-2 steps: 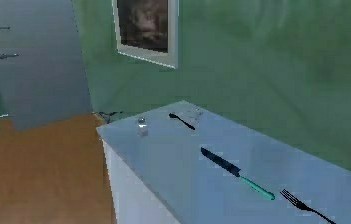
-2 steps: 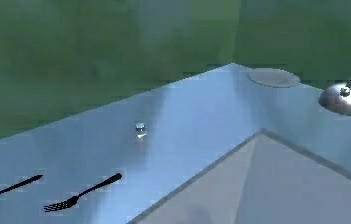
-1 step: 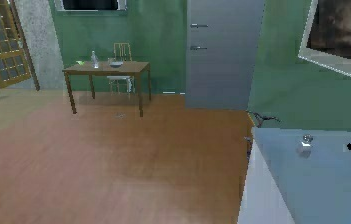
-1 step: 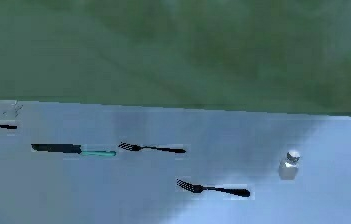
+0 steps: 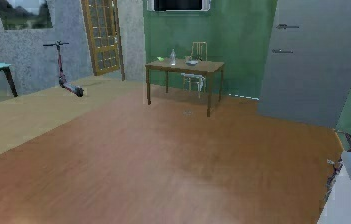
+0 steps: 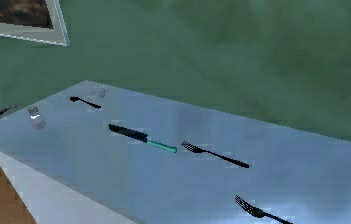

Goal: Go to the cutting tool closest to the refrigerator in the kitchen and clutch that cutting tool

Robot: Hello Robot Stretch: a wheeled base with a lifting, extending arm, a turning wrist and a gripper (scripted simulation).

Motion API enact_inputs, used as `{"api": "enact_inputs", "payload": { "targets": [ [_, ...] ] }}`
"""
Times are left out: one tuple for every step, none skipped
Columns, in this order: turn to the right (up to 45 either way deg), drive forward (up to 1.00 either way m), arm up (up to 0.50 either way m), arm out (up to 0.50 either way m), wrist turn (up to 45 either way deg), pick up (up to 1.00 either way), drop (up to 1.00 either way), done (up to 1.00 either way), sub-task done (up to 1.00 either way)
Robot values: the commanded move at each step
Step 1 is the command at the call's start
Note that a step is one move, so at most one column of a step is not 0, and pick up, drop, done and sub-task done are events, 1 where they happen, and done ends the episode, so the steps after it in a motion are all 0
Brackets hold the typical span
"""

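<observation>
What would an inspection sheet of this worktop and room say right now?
Surface: pale blue-grey counter against a green wall.
Job's things: knife, teal handle, dark blade, lying flat mid-counter.
Clutter: fork right of the knife, second fork, spoon, small shaker-like thing.
Gripper: nothing seen.
Cables: nothing seen.
Surroundings: framed picture; wooden table, scooter, door, wooden floor.

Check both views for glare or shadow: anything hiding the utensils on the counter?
Arm side view: the counter is evenly lit with a soft sheen and no hard glare; the knife and the fork beside it stand out dark against it. Forward view: a pale sheen on the wood floor; the table is well lit.
</observation>
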Motion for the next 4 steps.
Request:
{"api": "enact_inputs", "payload": {
  "targets": [
    [0.0, 0.0, 0.5, 0.0, 0.0, 0.0, 0.0, 0.0, 0.0],
    [0.0, 0.0, 0.38, 0.0, 0.0, 0.0, 0.0, 0.0, 0.0],
    [0.0, 0.0, 0.0, 0.26, 0.0, 0.0, 0.0, 0.0, 0.0],
    [0.0, 0.0, 0.0, 0.0, 45.0, 0.0, 0.0, 0.0, 0.0]
  ]
}}
